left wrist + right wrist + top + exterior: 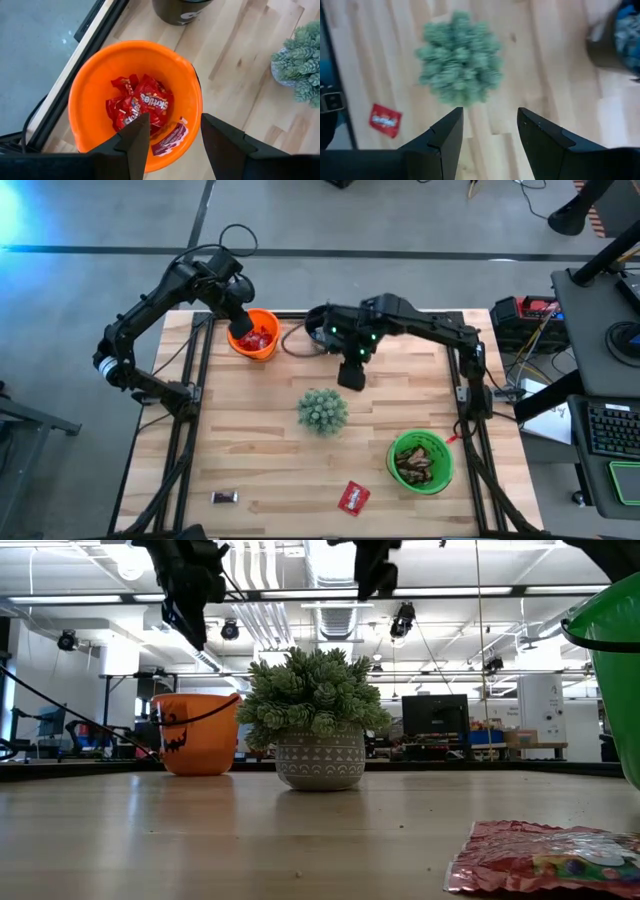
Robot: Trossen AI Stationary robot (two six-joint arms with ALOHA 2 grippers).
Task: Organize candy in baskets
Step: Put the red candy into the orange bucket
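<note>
My left gripper [243, 323] hangs open over the orange basket [90, 90], its fingers above the rim and touching nothing. Red wrapped candy [142, 102] lies piled on that basket's floor. My right gripper [352, 373] stands open above the bare table, just beyond the potted plant [322, 410], with nothing between its fingers. The black basket [180, 10] stands next to the orange one and is mostly hidden under my right arm in the high view. The green basket [420, 462] at the near right holds brown candy. A red candy [353, 497] and a dark candy [224, 497] lie flat near the front edge.
The spiky green plant [318, 730] in its grey pot stands mid-table between the baskets. Black frame rails [195, 410] run along the table's left and right sides. Bare wood lies between the plant and the two loose candies.
</note>
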